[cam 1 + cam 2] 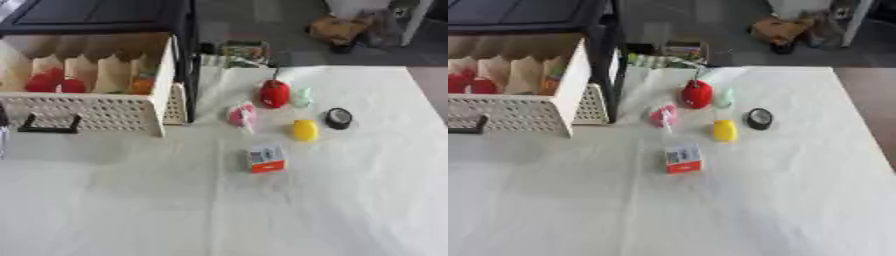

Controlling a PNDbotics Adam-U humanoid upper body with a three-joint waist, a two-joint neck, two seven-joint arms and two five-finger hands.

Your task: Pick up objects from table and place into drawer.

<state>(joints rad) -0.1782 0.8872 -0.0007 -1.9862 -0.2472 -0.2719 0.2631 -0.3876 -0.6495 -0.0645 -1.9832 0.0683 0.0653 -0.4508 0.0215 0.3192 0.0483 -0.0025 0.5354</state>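
Of the robot's hands only a sliver of one showed, at the left edge of the left eye view, so whether their fingers were spread, curled or clamped on anything could not be told, and no place could be measured from a hand.

The task looked partly done. The cream perforated drawer (96, 112) stood pulled open at the near left, its black handle (50, 125) facing the robot, and it already held red rounded things (48, 82) and an orange one (142, 85) among pale dividers.

Six things were left on the white table (131, 210), clustered to the right of the drawer: a small white and orange box (266, 159) nearest the robot, a yellow oval thing (304, 130) beyond it, a dark round roll (338, 118) to that one's right, a pink and white packet (241, 115) closest to the drawer, a red pepper-like thing (274, 93) and, just beside it, a pale green thing (302, 97).

Nothing lay between the cluster and the open drawer. The black frame post (189, 60) at the drawer's right corner would probably be the one thing to steer round. Clutter (341, 29) on the floor beyond stayed well apart.
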